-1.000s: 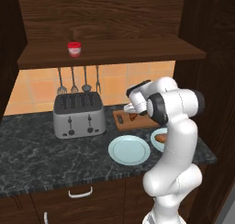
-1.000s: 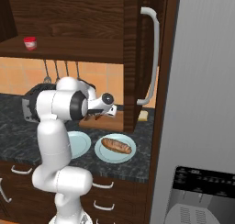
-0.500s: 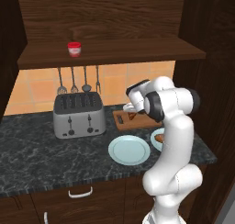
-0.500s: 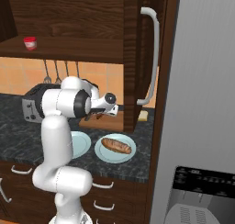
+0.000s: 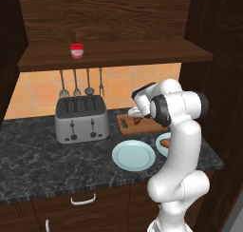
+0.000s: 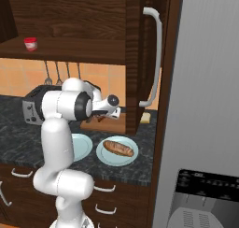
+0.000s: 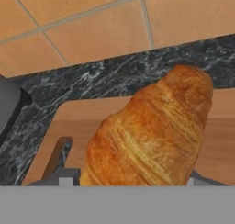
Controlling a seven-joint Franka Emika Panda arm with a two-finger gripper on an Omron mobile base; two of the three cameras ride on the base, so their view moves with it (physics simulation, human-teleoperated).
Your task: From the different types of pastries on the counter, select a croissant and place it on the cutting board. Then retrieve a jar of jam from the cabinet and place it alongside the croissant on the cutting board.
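The croissant [image 7: 151,136] sits between the gripper's [image 7: 128,181] fingers, golden-brown with ridged bands, one tapered tip pointing away toward the tiled wall; the fingers look clenched on it, though their tips are mostly hidden under the pastry. It hangs over the board [image 7: 220,126], near the end with the handle slot; whether it touches the wood I cannot tell. So the first step is nearly done: I judge the next move is to lower it the last bit, then let go and lift clear. After that comes the jar [image 5: 76,51], standing on the cabinet [image 5: 118,53] shelf above the toaster [image 5: 80,118], well apart from the board.
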